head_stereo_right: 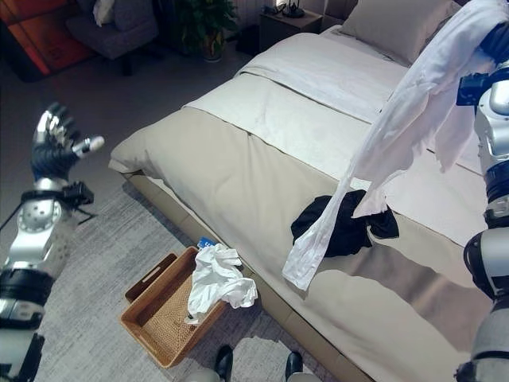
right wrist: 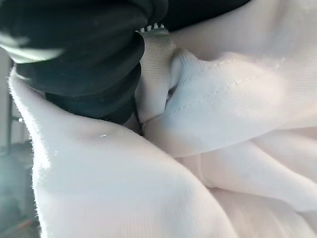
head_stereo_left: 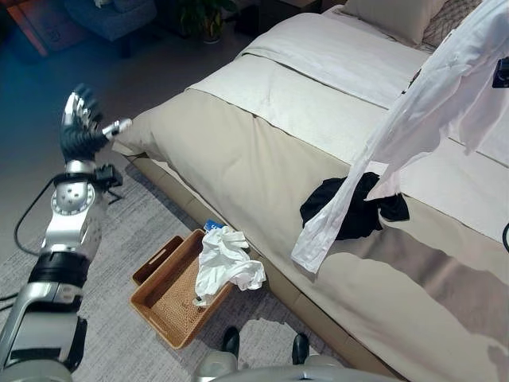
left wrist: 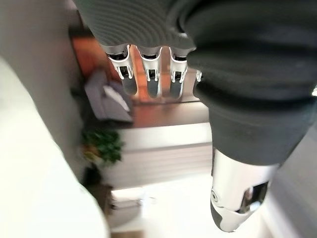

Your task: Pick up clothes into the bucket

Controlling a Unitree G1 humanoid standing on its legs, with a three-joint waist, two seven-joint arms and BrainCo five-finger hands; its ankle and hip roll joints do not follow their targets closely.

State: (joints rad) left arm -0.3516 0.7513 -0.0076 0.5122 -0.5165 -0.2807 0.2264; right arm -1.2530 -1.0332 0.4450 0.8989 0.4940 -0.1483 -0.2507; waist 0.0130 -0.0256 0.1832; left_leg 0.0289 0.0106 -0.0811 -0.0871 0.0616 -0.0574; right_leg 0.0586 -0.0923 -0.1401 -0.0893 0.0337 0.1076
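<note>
My right hand (head_stereo_right: 499,41) is raised high over the bed's right side, shut on a long white shirt (head_stereo_left: 413,119). The shirt hangs in the air, its sleeve trailing down toward the bed's near edge. In the right wrist view the white cloth (right wrist: 208,129) is bunched against my hand. A black garment (head_stereo_left: 358,207) lies crumpled on the bed behind the hanging sleeve. On the floor by the bed stands a wicker basket (head_stereo_left: 151,267), with another white garment (head_stereo_left: 227,263) draped over its rim. My left hand (head_stereo_left: 79,123) is held up at the left, open and holding nothing.
The large bed (head_stereo_left: 262,159) with beige and white covers runs diagonally, with a pillow (head_stereo_left: 390,16) at its head. A grey rug (head_stereo_left: 127,231) lies under the basket. A small blue item (head_stereo_left: 211,225) sits by the basket. An armchair (head_stereo_left: 111,16), plant (head_stereo_left: 207,16) and nightstand (head_stereo_right: 290,24) stand far back.
</note>
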